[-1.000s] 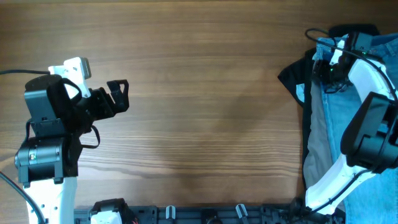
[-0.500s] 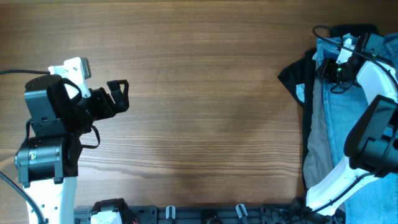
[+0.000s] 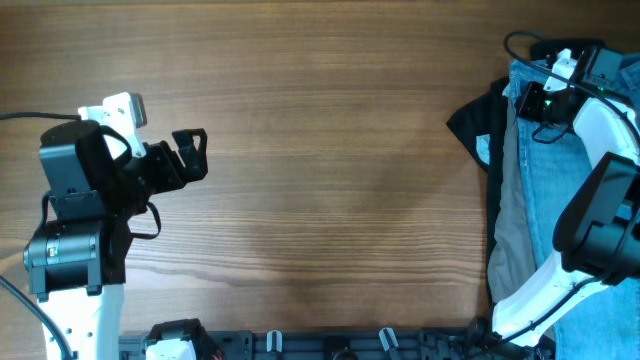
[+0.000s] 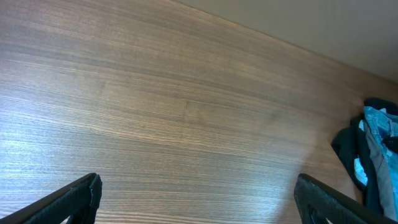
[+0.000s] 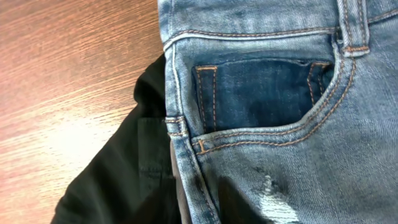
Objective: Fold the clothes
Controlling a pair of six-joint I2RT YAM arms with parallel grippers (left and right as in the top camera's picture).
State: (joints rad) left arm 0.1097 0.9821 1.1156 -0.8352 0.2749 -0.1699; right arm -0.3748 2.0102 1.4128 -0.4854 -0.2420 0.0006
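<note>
The light blue jeans lie in a pile at the table's right edge, on top of a grey garment and a black one. In the right wrist view the jeans fill the right part of the frame from very close, showing a front pocket with orange stitching. My right gripper is down on the far end of the jeans. Its fingers do not show clearly in the right wrist view, only a dark patch at the bottom. My left gripper hovers over bare table far to the left, open and empty, with its fingers wide apart.
A black garment pokes out left of the pile and also shows in the right wrist view. Grey trousers lie under the jeans. The pile is at the right edge of the left wrist view. The wooden table spans the view.
My right gripper has moved a little to the right and toward the far edge over the jeans. The left arm has not moved.
</note>
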